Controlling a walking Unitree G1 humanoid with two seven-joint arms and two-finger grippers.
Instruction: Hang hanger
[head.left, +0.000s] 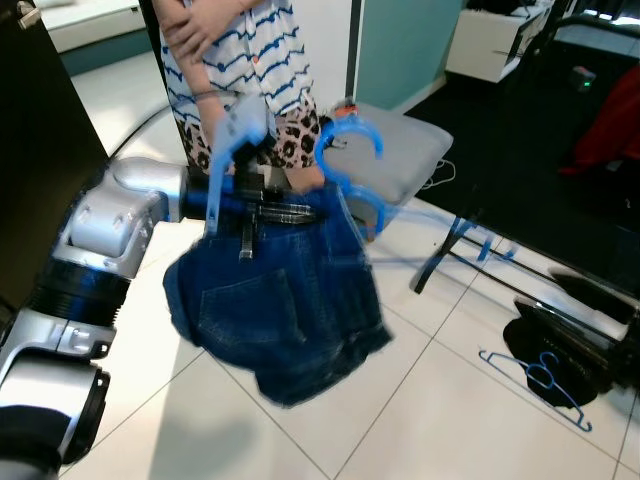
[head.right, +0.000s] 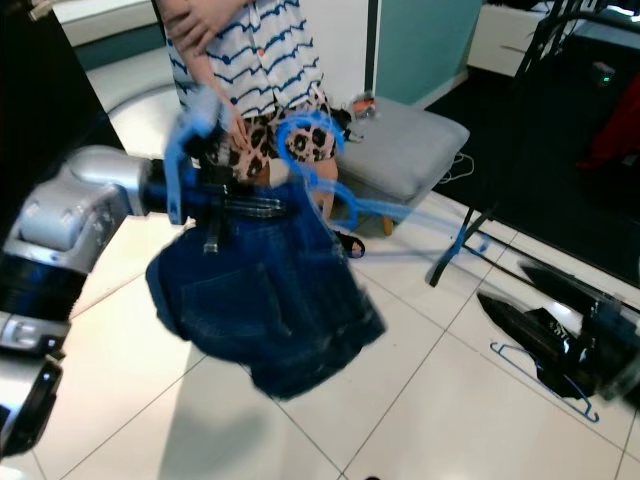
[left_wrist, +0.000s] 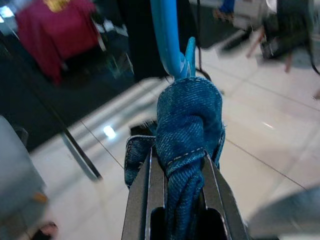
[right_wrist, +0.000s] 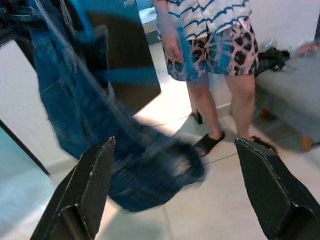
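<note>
Denim shorts (head.left: 290, 310) suspended mid-air from left gripper, blue hanger (head.left: 350, 170) in them, held clear of the floor for carrying to a rail. Person (head.left: 240, 60) just behind hanger. Left gripper (left_wrist: 182, 165) clamped on bunched waistband below hanger hook. Right gripper (right_wrist: 175, 185) spread wide, empty, near hanger.

My left arm (head.left: 95, 235): silver rounded shells, black ribbed joint bands. My right gripper (right_wrist: 182, 192): two black textured fingers (right_wrist: 95, 185).

Head eyes look down, sharing the denim shorts (head.left: 290, 300); wrist cameras view them close
</note>
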